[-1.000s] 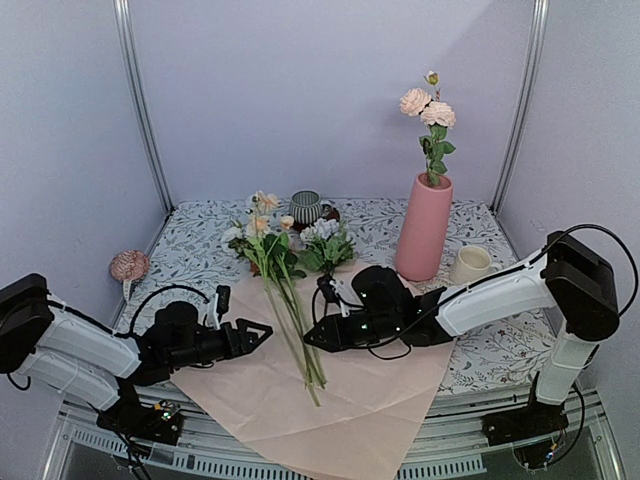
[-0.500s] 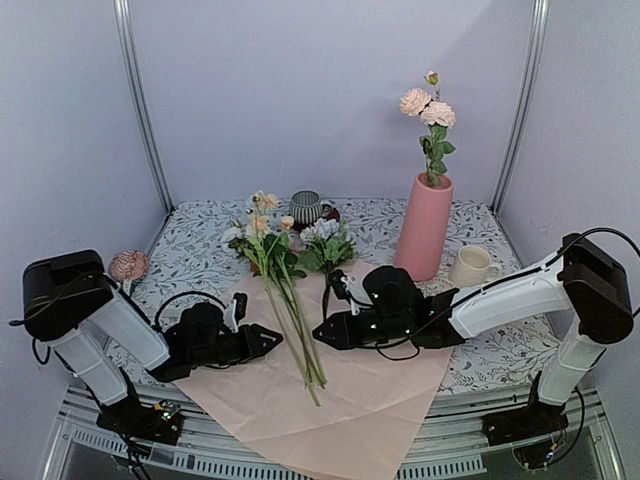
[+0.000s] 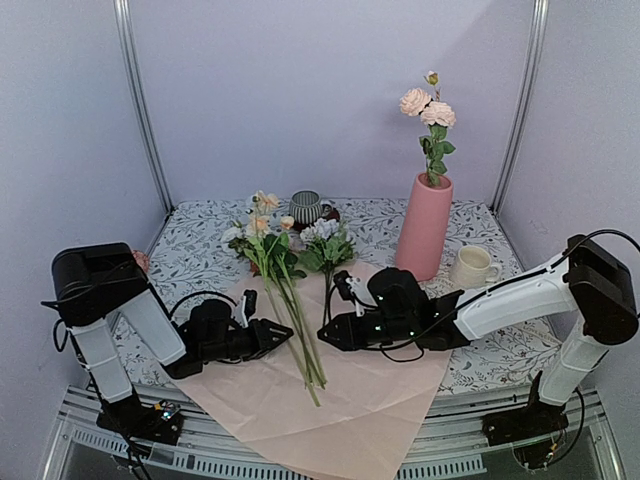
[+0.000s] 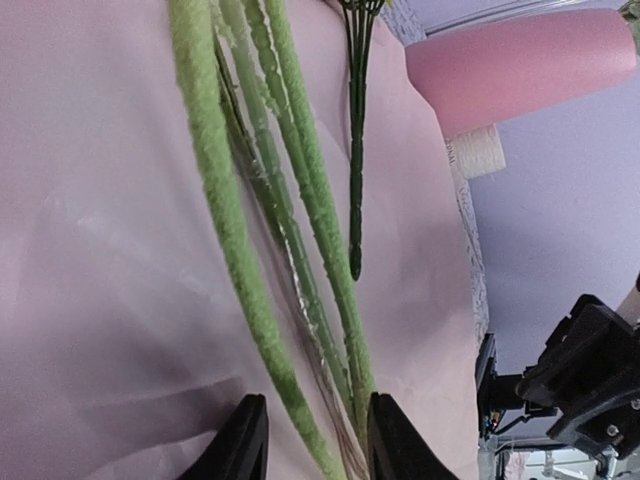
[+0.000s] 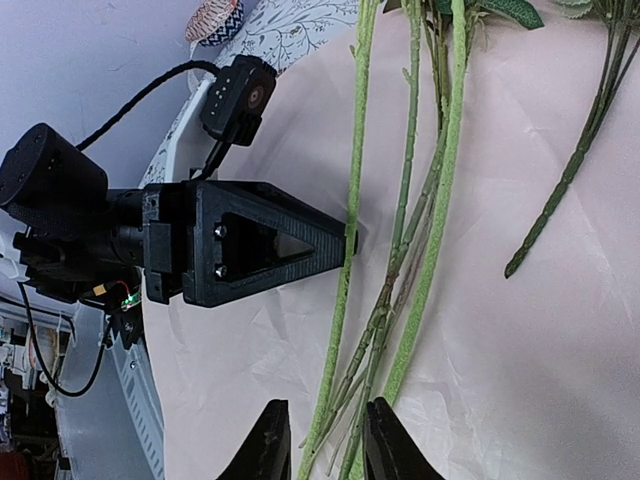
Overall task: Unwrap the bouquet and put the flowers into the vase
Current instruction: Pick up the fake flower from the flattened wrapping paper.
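The flowers [image 3: 262, 232] lie loose on the unfolded pale pink paper [image 3: 360, 400], blooms toward the back and green stems [image 3: 304, 345] pointing at me. My left gripper [image 3: 288, 335] comes in from the left, its jaws turned one above the other and closing on the stems [image 4: 300, 300] near their lower ends; its tip sits on the leftmost stem [image 5: 350, 240]. My right gripper [image 3: 322, 338] hovers just right of the stems, jaws a little apart and empty [image 5: 325, 445]. The tall pink vase [image 3: 423, 230] stands at the back right and holds peach roses [image 3: 428, 105].
A striped grey cup [image 3: 304, 207] stands behind the blooms. A cream mug [image 3: 470, 266] sits right of the vase. A smaller lilac bunch [image 3: 325, 240] with a thin dark stem [image 4: 355, 150] lies beside the main stems. The paper overhangs the near table edge.
My left gripper has slid right onto the stems and its jaws have narrowed around them. The right gripper has drawn back slightly to the right.
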Tool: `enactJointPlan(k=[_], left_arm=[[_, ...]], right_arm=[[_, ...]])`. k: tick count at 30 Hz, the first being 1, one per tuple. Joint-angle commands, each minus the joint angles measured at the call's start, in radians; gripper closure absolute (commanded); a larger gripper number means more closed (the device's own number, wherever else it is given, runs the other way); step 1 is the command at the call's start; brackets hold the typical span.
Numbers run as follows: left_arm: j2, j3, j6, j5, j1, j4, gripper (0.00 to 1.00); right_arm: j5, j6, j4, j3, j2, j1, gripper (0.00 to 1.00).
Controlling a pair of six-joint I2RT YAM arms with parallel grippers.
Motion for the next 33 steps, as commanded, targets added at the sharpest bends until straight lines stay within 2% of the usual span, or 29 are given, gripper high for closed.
enactJointPlan(k=[1,5,11,12,17,26,31,33], left_arm=[[0.02,0.039,0.014,0.023,0.016,0.02,0.65],[0.021,0.039,0.018,0.017,0.029,0.027,0.73],[-0.048,-0.005,0.047,-0.005,0.047,0.04,0.99],[-0.072,-0.016,0.057,-0.02,0.049,0.035,1.0],[-0.258,-0.057,0.12,-0.068,0.049,-0.083,1.0],[-0.701,-0.009,0.34,-0.134,0.022,-0.549,1.0],[-0.827,0.01,0.434,-0.015,0.02,-0.588,1.0],[-0.849,0.021,0.471,0.041,0.015,-0.582,1.0]], right_arm=[[0.022,-0.012,0.016,-0.015,-0.03,0.0,0.72],[0.023,-0.012,0.016,-0.017,-0.034,-0.002,0.73],[0.028,-0.012,0.016,-0.024,-0.045,-0.003,0.73],[0.027,-0.012,0.015,-0.026,-0.048,-0.003,0.73],[0.03,-0.015,0.015,-0.03,-0.06,-0.003,0.73],[0.034,-0.062,0.018,0.005,-0.109,-0.006,0.73],[-0.012,-0.134,0.072,0.064,-0.146,-0.005,0.71],[-0.051,-0.171,0.106,0.085,-0.161,-0.005,0.68]])
